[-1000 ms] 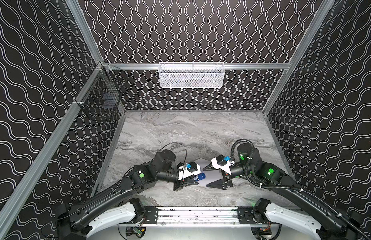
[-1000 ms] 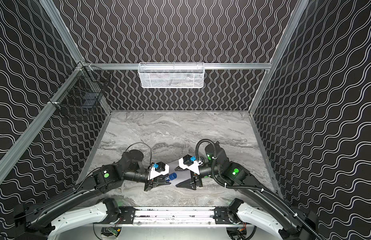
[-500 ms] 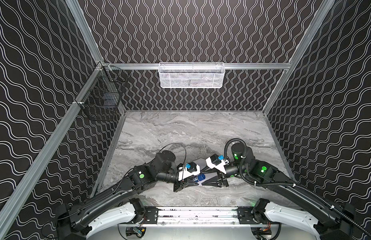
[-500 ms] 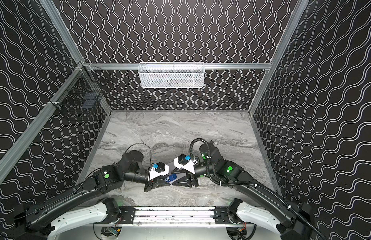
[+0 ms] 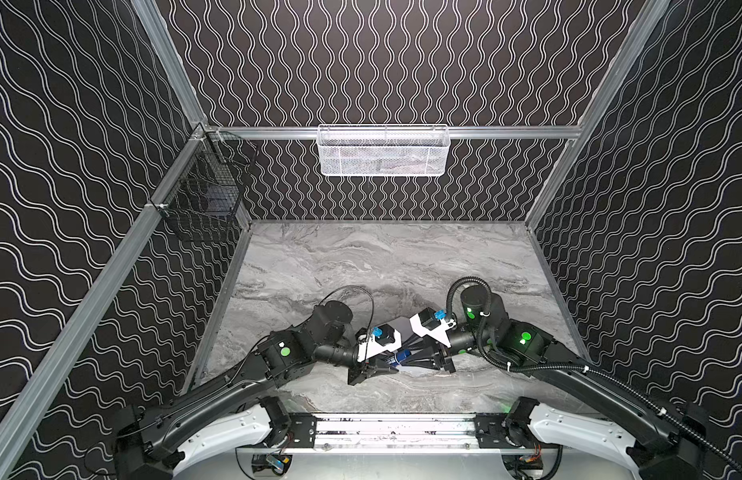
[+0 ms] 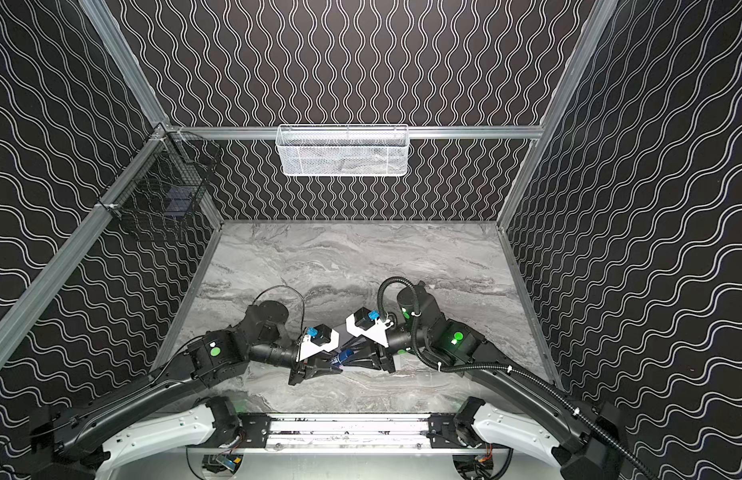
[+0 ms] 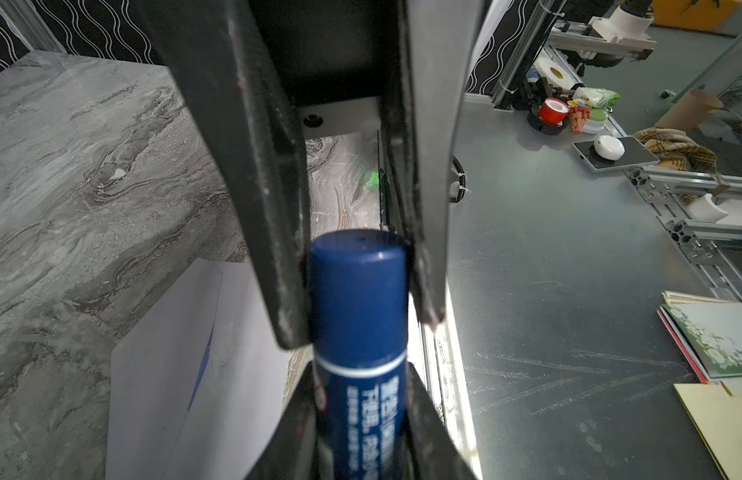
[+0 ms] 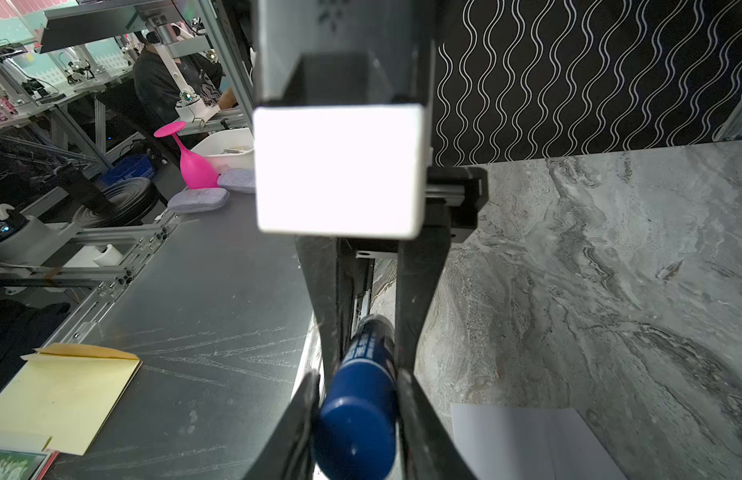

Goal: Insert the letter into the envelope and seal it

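Since a second ago the right gripper (image 8: 357, 386) has swung in from its own side to meet the left gripper (image 7: 359, 374). Its jaws, spread then, now press on the rounded cap of the dark blue plastic glue stick (image 7: 359, 291). The left gripper has not shifted and pinches the stick's printed cylindrical barrel. The pale grey-lavender paper envelope (image 7: 169, 374) lies flat and matte on the grey veined marble-look tabletop (image 5: 361, 257), under and beside the two grippers. We see a thin blue streak (image 7: 203, 361) on it; whether that is the white blue-bordered letter we cannot tell.
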Action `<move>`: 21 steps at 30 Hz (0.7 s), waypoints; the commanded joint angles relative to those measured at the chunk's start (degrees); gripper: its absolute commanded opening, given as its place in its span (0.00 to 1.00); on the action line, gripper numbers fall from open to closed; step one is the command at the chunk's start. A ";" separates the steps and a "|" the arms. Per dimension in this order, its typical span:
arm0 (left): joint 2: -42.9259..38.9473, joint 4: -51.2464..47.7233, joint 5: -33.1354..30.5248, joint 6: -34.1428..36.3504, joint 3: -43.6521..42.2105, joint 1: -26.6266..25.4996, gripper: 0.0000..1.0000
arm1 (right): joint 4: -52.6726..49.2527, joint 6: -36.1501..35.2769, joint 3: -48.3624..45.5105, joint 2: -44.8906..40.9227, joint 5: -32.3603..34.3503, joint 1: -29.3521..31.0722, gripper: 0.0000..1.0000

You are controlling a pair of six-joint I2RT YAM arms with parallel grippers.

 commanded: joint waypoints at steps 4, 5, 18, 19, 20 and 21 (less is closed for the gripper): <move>-0.04 2.23 -0.49 0.03 0.34 0.03 0.00 | -2.20 -1.08 1.47 0.81 -0.62 0.31 0.28; -0.07 2.07 -0.67 0.05 0.41 0.03 0.00 | -2.66 -1.15 1.74 0.73 -0.50 0.37 0.27; -0.45 1.89 -0.67 -0.74 -0.09 0.03 0.00 | -1.77 0.76 1.35 0.38 0.39 0.44 0.42; -0.42 1.79 -0.78 -0.73 -0.10 0.04 0.00 | -1.71 0.92 1.32 0.39 0.34 0.43 0.40; -0.46 1.81 -0.87 -0.74 -0.09 0.04 0.00 | -1.69 1.11 1.40 0.39 0.30 0.45 0.36; -0.55 1.86 -0.97 -0.78 -0.17 0.03 0.00 | -1.75 1.13 1.40 0.50 0.22 0.44 0.33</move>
